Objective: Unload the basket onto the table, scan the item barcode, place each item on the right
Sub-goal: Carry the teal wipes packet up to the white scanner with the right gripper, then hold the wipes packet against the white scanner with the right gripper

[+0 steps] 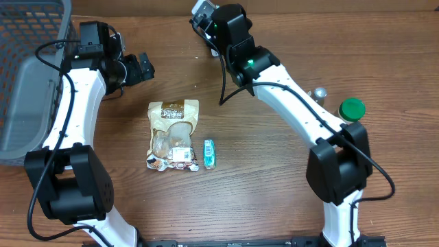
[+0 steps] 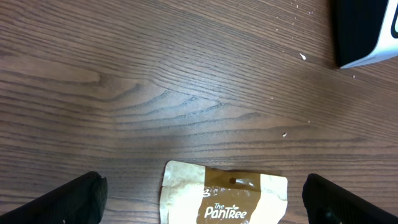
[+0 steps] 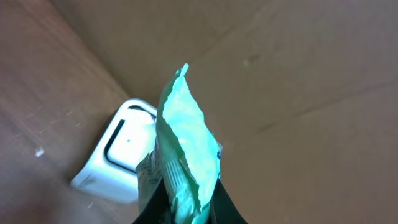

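My right gripper (image 3: 186, 210) is shut on a pale green packet (image 3: 185, 140), which stands edge-on and upright from between the fingers. A barcode strip shows on the packet's left face. Just behind and to its left sits a white scanner (image 3: 115, 155) against a cardboard wall. In the overhead view the right gripper (image 1: 204, 15) is at the table's far edge, and the packet is hidden there. My left gripper (image 1: 144, 67) stands wide open and holds nothing. It hangs above the top edge of a brown Pantree snack bag (image 2: 225, 198).
The brown snack bag (image 1: 173, 134) lies mid-table with a small teal packet (image 1: 210, 153) beside its right lower corner. A green lid (image 1: 352, 108) and a small silver object (image 1: 319, 92) sit at the right. A grey basket (image 1: 24, 89) fills the far left.
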Robot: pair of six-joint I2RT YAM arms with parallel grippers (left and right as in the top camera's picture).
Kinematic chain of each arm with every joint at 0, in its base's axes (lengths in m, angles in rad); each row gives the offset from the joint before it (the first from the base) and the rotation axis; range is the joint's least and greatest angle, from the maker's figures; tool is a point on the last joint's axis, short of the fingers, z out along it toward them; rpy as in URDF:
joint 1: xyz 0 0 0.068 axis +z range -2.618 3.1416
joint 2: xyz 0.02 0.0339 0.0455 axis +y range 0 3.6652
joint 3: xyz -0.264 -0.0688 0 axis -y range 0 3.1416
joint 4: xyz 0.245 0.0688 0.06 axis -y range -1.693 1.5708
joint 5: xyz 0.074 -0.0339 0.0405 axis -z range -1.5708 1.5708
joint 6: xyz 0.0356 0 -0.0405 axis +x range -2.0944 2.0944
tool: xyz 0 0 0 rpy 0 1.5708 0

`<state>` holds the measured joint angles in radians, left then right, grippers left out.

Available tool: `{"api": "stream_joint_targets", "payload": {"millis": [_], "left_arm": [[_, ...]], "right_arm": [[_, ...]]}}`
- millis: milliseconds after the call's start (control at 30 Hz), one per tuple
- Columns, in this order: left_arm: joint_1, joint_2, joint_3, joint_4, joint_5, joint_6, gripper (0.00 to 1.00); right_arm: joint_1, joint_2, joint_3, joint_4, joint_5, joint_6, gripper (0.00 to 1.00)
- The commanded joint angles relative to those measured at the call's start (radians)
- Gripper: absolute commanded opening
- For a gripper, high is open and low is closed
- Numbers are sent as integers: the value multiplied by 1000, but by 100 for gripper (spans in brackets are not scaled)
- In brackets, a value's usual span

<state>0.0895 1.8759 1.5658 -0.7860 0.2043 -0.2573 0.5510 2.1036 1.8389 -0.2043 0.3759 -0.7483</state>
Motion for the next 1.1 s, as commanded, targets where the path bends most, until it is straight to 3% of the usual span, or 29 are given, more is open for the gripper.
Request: {"api": "stream_joint_targets", "payload": {"millis": [0, 367, 833, 1067], "left_arm": [[0, -5, 8, 0, -5, 11, 99], [0, -5, 8, 0, -5, 11, 100], [0, -5, 8, 1, -5, 11, 100], [0, -5, 8, 0, -5, 11, 99]], "right_arm": [[-2, 37, 20, 76, 35, -65, 4], [-3, 166, 20, 314, 82, -121, 4], [-21, 212, 20, 435, 64, -117, 4], [-67, 213, 20, 461, -34, -116, 4]]}}
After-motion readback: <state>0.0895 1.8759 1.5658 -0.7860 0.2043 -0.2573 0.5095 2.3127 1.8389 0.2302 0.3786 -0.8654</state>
